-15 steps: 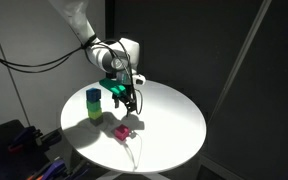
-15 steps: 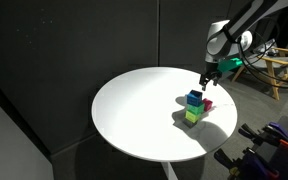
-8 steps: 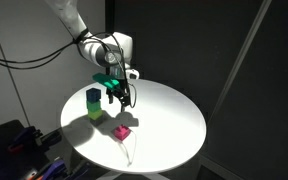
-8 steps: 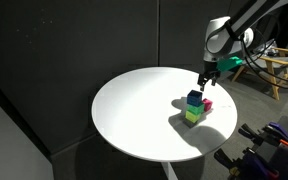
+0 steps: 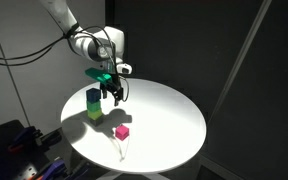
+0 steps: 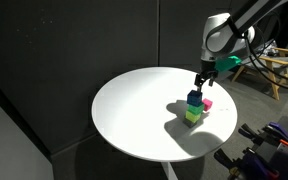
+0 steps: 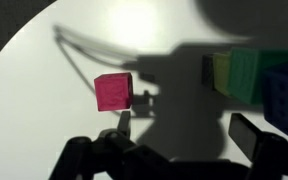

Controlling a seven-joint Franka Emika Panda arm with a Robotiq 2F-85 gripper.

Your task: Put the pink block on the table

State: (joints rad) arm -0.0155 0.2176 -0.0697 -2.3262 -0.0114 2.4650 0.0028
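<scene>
The pink block [image 5: 122,130] lies alone on the white round table [image 5: 169,120]; it also shows in an exterior view [image 6: 207,104] and in the wrist view [image 7: 114,91]. My gripper [image 5: 113,95] is open and empty, raised above the table between the pink block and a stack of a blue cube [image 5: 92,95] on green cubes [image 5: 93,110]. In the wrist view my gripper [image 7: 179,138] holds nothing, with the pink block to its upper left and the stack [image 7: 246,75] at the right.
The stack also shows in an exterior view [image 6: 194,108], close beside the pink block. Dark panels surround the table. Dark equipment [image 5: 14,145] and cables stand by the table's edge, and a wooden chair frame [image 6: 274,65] is behind.
My gripper has risen and moved away from the pink block towards the stack. The pink block stays on the table.
</scene>
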